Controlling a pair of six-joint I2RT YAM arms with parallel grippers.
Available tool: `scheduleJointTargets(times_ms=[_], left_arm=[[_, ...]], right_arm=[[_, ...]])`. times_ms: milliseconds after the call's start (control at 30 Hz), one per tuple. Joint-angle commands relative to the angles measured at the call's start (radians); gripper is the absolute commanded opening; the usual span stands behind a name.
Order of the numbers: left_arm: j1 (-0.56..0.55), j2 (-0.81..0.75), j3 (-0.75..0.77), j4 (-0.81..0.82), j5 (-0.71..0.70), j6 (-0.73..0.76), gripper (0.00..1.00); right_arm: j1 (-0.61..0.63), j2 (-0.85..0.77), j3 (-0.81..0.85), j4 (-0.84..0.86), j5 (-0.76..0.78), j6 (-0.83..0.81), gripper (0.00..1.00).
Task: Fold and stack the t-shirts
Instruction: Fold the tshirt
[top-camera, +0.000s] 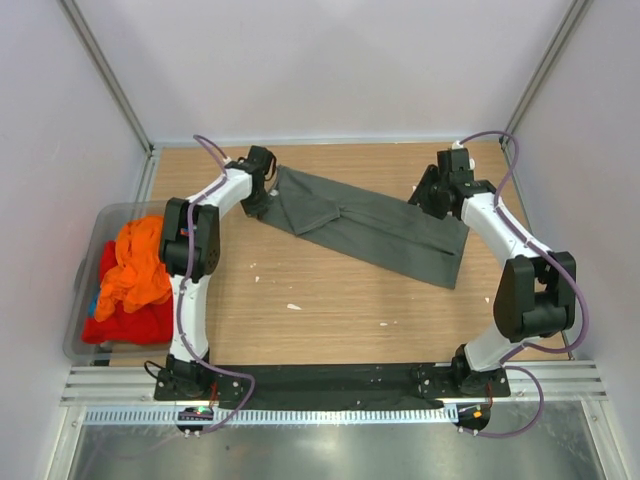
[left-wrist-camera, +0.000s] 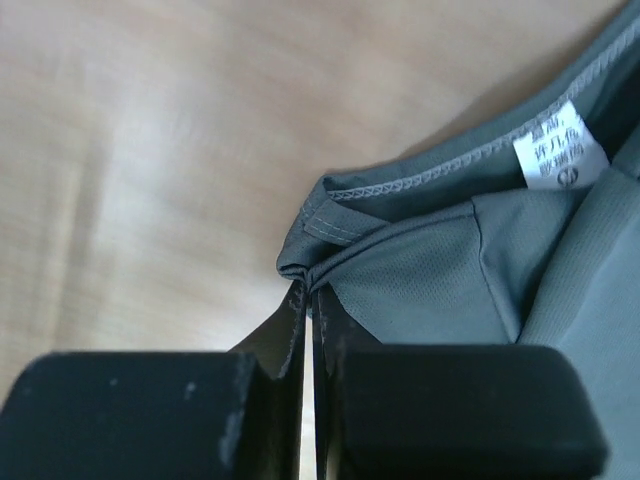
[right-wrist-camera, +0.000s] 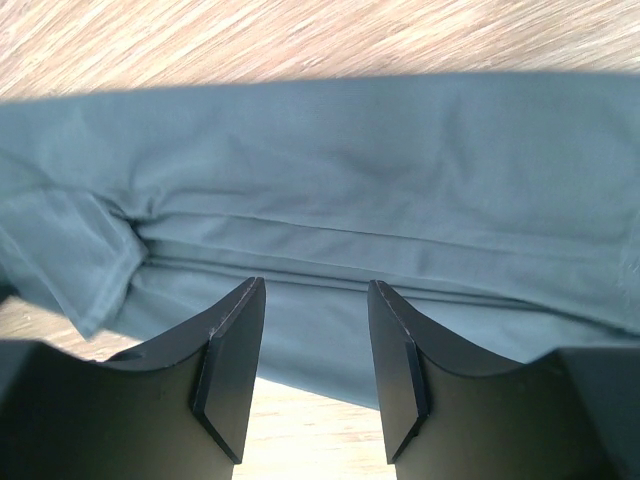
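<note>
A dark grey-green t-shirt (top-camera: 370, 225) lies folded into a long strip across the back of the table. My left gripper (top-camera: 264, 196) is at its left end. In the left wrist view this gripper (left-wrist-camera: 310, 290) is shut on a pinched corner of the shirt's hem (left-wrist-camera: 340, 225), close to a white label (left-wrist-camera: 562, 150). My right gripper (top-camera: 425, 196) is at the strip's far right edge. It is open (right-wrist-camera: 315, 290), with its fingers (right-wrist-camera: 235, 350) over the cloth (right-wrist-camera: 350, 170) and nothing gripped. An orange t-shirt (top-camera: 135, 265), a red one (top-camera: 125, 322) and a bit of blue cloth (top-camera: 92, 300) lie piled in the bin.
The translucent grey plastic bin (top-camera: 88, 228) stands at the table's left edge. White walls and metal posts enclose the back and sides. A black strip and a metal rail (top-camera: 330, 385) run along the near edge between the arm bases.
</note>
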Motion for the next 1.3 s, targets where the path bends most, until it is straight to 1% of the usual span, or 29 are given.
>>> scheduleJointTargets(times_ms=[0, 33, 100, 133, 233, 267, 300, 333, 367, 433, 467, 533, 567, 667, 700, 767, 800, 833, 867, 900, 933, 967, 1000, 1067, 1100, 1133, 1167, 1233, 1267], left_arm=[[0.025, 0.111, 0.175, -0.048, -0.093, 0.043, 0.0], [0.03, 0.142, 0.262, -0.054, -0.093, 0.051, 0.0], [0.04, 0.218, 0.356, -0.068, -0.095, 0.072, 0.0], [0.044, 0.241, 0.441, -0.071, -0.095, 0.076, 0.0], [0.062, 0.329, 0.56, -0.094, -0.08, 0.08, 0.0], [0.068, 0.344, 0.61, -0.09, -0.034, 0.08, 0.0], [0.079, 0.354, 0.638, -0.093, -0.011, 0.08, 0.02], [0.08, 0.348, 0.657, -0.097, 0.003, 0.076, 0.06], [0.08, 0.332, 0.649, -0.088, 0.028, 0.077, 0.19], [0.077, 0.274, 0.599, -0.017, 0.069, 0.086, 0.31], [0.074, 0.201, 0.521, 0.008, 0.078, 0.088, 0.39], [0.067, 0.113, 0.444, 0.066, 0.088, 0.091, 0.42], [0.064, 0.034, 0.412, 0.079, 0.089, 0.091, 0.45], [0.047, -0.08, 0.306, 0.077, 0.089, 0.062, 0.47], [0.031, -0.153, 0.236, 0.083, 0.1, 0.054, 0.47], [0.007, -0.235, 0.162, 0.108, 0.124, 0.044, 0.47], [-0.028, -0.316, 0.122, 0.119, 0.129, 0.031, 0.47], [-0.05, -0.355, 0.02, 0.18, 0.175, 0.034, 0.46], [-0.076, -0.39, -0.034, 0.215, 0.192, 0.033, 0.46], [-0.134, -0.43, -0.085, 0.252, 0.21, 0.025, 0.45], [-0.166, -0.491, -0.183, 0.315, 0.22, 0.017, 0.45], [-0.201, -0.522, -0.223, 0.341, 0.214, 0.005, 0.43], [-0.273, -0.545, -0.272, 0.373, 0.218, -0.009, 0.41], [-0.346, -0.587, -0.373, 0.476, 0.221, -0.055, 0.38], [-0.42, -0.591, -0.398, 0.511, 0.221, -0.068, 0.38], [-0.461, -0.579, -0.415, 0.572, 0.215, -0.07, 0.38], [-0.539, -0.567, -0.429, 0.596, 0.188, -0.064, 0.38], [-0.614, -0.521, -0.412, 0.632, 0.158, -0.02, 0.39], [-0.684, -0.454, -0.371, 0.639, 0.148, 0.005, 0.39]], right_arm=[[0.004, -0.052, 0.012, 0.007, -0.005, -0.027, 0.51], [0.004, -0.054, 0.007, 0.004, 0.002, -0.033, 0.51], [0.003, -0.058, 0.006, -0.005, 0.011, -0.036, 0.51], [0.004, -0.058, 0.004, -0.01, 0.013, -0.039, 0.51], [0.004, -0.059, 0.01, -0.018, 0.028, -0.044, 0.52], [0.003, -0.057, 0.012, -0.018, 0.034, -0.045, 0.52], [0.003, -0.058, 0.019, -0.024, 0.037, -0.048, 0.52], [0.004, -0.057, 0.024, -0.03, 0.045, -0.048, 0.51], [0.004, -0.06, 0.036, -0.037, 0.054, -0.053, 0.52], [0.003, -0.071, 0.042, -0.047, 0.059, -0.053, 0.52], [0.004, -0.074, 0.047, -0.048, 0.056, -0.05, 0.52], [0.003, -0.097, 0.05, -0.053, 0.047, -0.044, 0.52], [0.004, -0.107, 0.05, -0.056, 0.042, -0.041, 0.52], [0.003, -0.144, 0.047, -0.07, 0.038, -0.044, 0.52], [0.004, -0.154, 0.045, -0.079, 0.036, -0.041, 0.52], [0.004, -0.186, 0.042, -0.093, 0.036, -0.033, 0.52], [0.004, -0.199, 0.039, -0.106, 0.033, -0.027, 0.52], [0.004, -0.235, 0.033, -0.105, 0.022, -0.016, 0.52], [0.006, -0.262, 0.026, -0.104, 0.015, -0.013, 0.52], [0.003, -0.284, 0.009, -0.099, 0.007, -0.01, 0.52], [0.004, -0.308, 0.004, -0.103, 0.004, -0.01, 0.52], [0.004, -0.356, 0.004, -0.108, -0.005, -0.009, 0.52], [0.004, -0.376, 0.009, -0.123, -0.007, -0.009, 0.52], [0.004, -0.42, 0.016, -0.14, -0.007, -0.006, 0.52], [0.006, -0.46, 0.022, -0.151, -0.04, -0.004, 0.52], [0.004, -0.479, 0.024, -0.16, -0.042, -0.001, 0.52], [0.006, -0.496, 0.025, -0.166, -0.05, 0.002, 0.52], [0.004, -0.546, 0.027, -0.188, -0.056, 0.004, 0.52], [0.006, -0.566, 0.029, -0.192, -0.062, 0.004, 0.52]])
